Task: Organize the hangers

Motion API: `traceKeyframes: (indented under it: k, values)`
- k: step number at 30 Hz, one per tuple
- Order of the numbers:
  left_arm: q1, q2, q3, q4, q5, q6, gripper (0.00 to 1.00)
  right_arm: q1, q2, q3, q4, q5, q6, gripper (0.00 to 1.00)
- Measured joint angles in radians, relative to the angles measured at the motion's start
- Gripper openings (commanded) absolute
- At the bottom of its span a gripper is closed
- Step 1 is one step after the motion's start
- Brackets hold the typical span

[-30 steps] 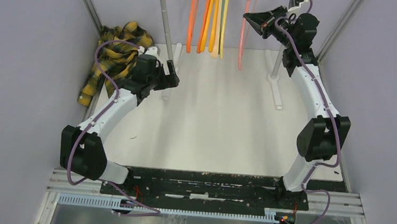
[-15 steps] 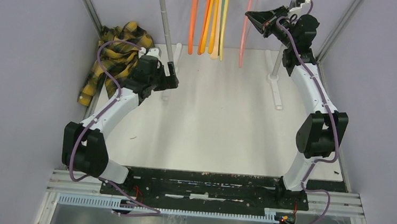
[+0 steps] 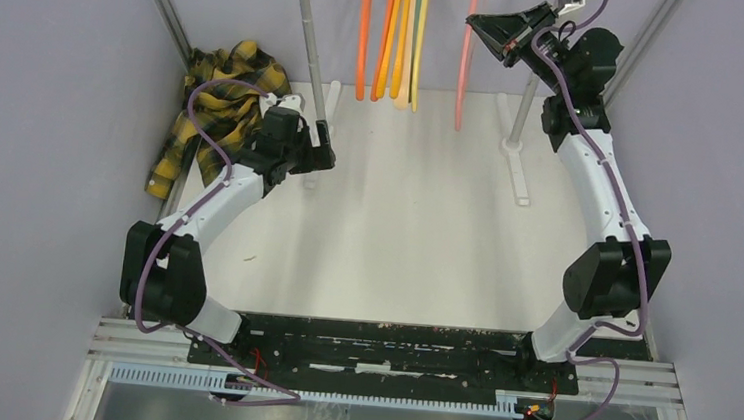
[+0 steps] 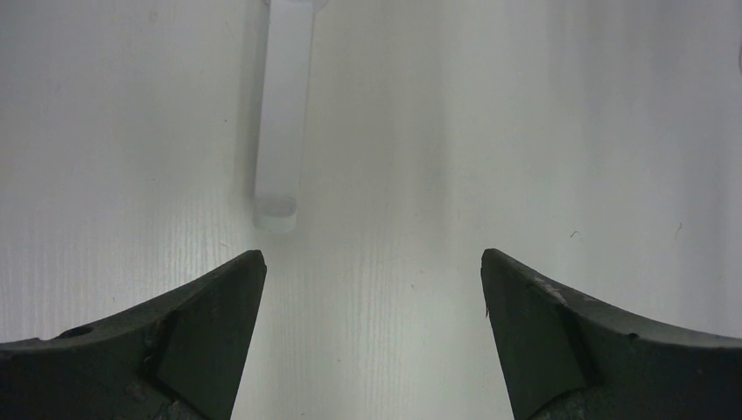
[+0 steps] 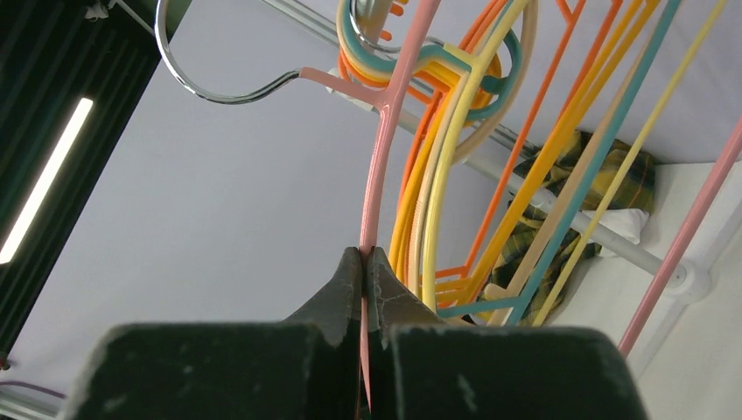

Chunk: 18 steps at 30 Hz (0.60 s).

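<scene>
Overhead, the right end effector (image 5: 366,262) is pinched shut on the pink hanger (image 5: 382,149), whose thin arm runs straight away from it toward its metal hook (image 5: 201,79). The other hangers (image 3: 394,31) bunch apart to its left, nothing between. The left end effector (image 4: 372,258), spread apart, hovers low over the bench (image 3: 418,214).

At twelve o'clock over the white table (image 3: 407,223) are orange, yellow-orange, teal and pale yellow hangers (image 3: 393,41). A pink hanger (image 5: 382,149) sits toward one o'clock, between the black fingers of the right gripper (image 5: 366,255). At ten o'clock is a yellow-and-black plaid shirt (image 3: 218,108); the left arm (image 3: 213,203) and right arm (image 3: 605,188) are white with black joints and purple cables.
</scene>
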Motion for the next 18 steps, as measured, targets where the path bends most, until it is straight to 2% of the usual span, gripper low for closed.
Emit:
traceKeyframes:
  k: [7,14,15,18]
  values:
    - [0.000,0.000,0.000,0.000,0.000,0.000,1.00,0.000,0.149,0.177,-0.009,0.019,0.012,0.01]
    - [0.000,-0.018,-0.023,0.014,-0.001,0.000,1.00,0.001,0.264,0.208,0.007,0.054,0.056,0.01]
    - [0.000,-0.023,-0.027,0.015,-0.001,0.000,0.99,0.002,0.256,0.196,0.012,0.060,0.053,0.06]
    - [0.000,-0.034,-0.039,0.022,-0.001,0.000,0.99,-0.002,0.227,0.147,0.028,0.072,0.044,0.42]
